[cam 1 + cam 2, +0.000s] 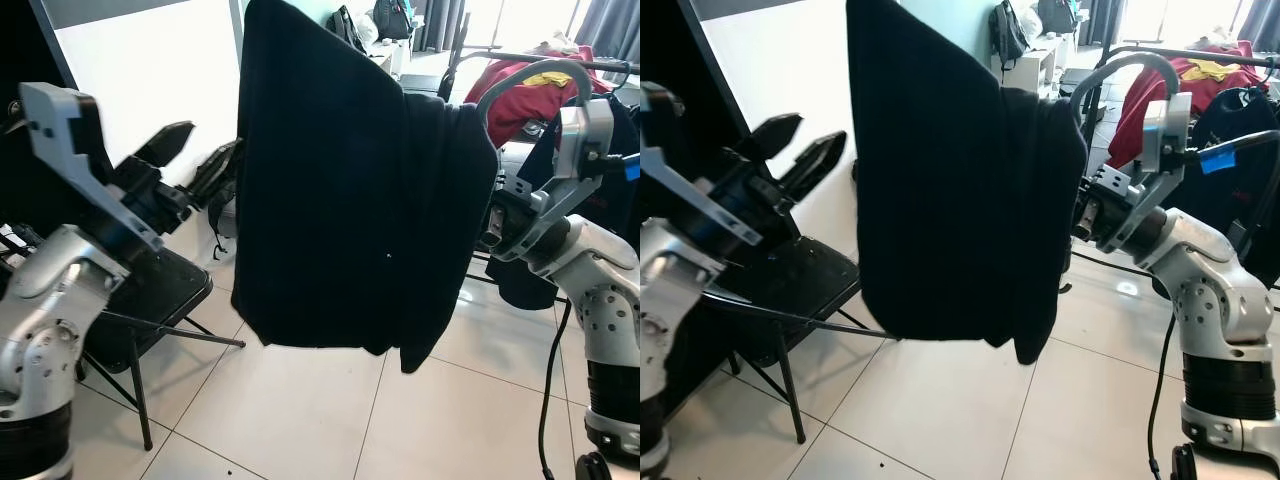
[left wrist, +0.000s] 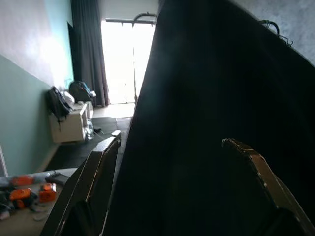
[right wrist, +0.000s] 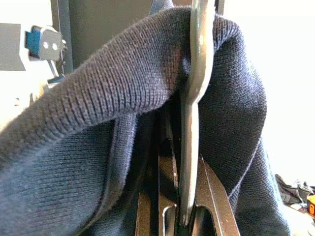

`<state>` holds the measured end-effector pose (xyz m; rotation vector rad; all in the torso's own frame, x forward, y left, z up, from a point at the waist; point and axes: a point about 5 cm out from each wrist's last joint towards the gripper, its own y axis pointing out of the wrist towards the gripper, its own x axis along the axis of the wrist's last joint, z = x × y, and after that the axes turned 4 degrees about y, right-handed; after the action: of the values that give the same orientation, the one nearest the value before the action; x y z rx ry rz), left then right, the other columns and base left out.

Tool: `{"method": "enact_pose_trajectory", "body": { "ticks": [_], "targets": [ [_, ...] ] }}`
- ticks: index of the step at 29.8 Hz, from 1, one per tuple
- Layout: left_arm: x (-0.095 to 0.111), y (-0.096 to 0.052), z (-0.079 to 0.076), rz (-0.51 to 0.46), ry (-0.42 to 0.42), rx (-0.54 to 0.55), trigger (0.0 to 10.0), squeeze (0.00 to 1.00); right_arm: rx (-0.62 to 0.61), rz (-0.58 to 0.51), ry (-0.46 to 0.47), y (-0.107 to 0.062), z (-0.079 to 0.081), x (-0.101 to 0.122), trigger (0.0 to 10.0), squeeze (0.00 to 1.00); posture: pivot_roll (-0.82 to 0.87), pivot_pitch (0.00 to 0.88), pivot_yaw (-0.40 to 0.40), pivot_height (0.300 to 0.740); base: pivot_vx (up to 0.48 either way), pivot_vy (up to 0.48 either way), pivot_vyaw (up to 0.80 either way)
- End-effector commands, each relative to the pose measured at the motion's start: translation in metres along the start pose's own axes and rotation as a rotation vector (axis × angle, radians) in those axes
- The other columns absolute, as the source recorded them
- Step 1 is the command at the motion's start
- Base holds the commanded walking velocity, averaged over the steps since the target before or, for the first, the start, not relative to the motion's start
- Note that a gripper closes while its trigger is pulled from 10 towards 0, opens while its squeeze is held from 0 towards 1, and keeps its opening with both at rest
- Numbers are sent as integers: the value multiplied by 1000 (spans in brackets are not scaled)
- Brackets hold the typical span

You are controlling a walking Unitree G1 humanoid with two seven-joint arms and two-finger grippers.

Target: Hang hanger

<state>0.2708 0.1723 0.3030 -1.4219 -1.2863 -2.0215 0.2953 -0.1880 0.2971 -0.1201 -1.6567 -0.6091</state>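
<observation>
Here right claw [image 3: 179, 216] pinches hanger [image 3: 196, 73], sweater [image 1: 350, 200] draped over.

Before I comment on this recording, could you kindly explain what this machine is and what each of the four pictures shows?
This is a humanoid robot with two silver arms, each ending in two long black fingers. The two wide pictures come from its head camera; the other two come from cameras on its wrists. The right gripper is shut on a grey hanger carrying a dark knitted sweater, held up in the air. The left gripper is open beside the sweater, above a black folding chair. Behind stands a clothes rack with other garments, over a white tiled floor.
</observation>
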Motion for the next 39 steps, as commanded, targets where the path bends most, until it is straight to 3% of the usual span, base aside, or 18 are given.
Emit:
{"method": "enact_pose_trajectory", "body": {
  "ticks": [1, 9, 11, 12, 18, 20, 25, 34, 35, 39],
  "targets": [
    [-9, 3, -4, 21, -25, 8, 10000, 0, 51, -23, -33, 5, 8, 7, 10000, 0, -64, 0, 15, 740, 0, 0, 0],
    [-11, 10, -13, 23, -65, -24, 10000, 0, 59, -14, -31, 7, 12, 4, 10000, 0, -67, 0, 21, 740, 0, 0, 0],
    [-10, 10, -15, 19, -70, -34, 2196, 0, 46, -9, -33, 8, 11, 3, 10000, 0, -66, 0, 20, 740, 0, 0, 0],
    [-10, 10, -15, 18, -70, -34, 0, 0, 42, -8, -34, 8, 10, 3, 10000, 0, -66, 0, 20, 740, 0, 0, 0],
    [-8, 9, -9, 12, -44, 13, 0, 0, -1, 4, -40, 10, 5, 1, 10000, 0, -65, 0, 20, 740, 0, 0, 0],
    [-1, 7, 2, -8, -11, 73, 0, 0, -50, 24, -44, 10, -1, -3, 10000, 0, -62, 0, 19, 740, 0, 0, 0],
    [9, 5, 12, -29, 22, 124, 0, 0, -109, 27, -40, 8, -9, -5, 10000, 0, -60, 0, 19, 740, 0, 0, 0],
    [6, 5, 6, -23, -5, 85, 0, 0, -146, 20, -44, 9, -13, -4, 10000, 0, -68, 0, 21, 740, 0, 0, 0],
    [3, 6, 2, -14, -17, 59, 1216, 0, -142, 23, -47, 9, -12, -4, 10000, 0, -68, 0, 21, 740, 0, 0, 0],
    [3, 6, 2, -14, -17, 59, 1216, 0, -142, 23, -47, 9, -12, -4, 10000, 0, -68, 0, 21, 740, 0, 0, 0]
  ]
}}
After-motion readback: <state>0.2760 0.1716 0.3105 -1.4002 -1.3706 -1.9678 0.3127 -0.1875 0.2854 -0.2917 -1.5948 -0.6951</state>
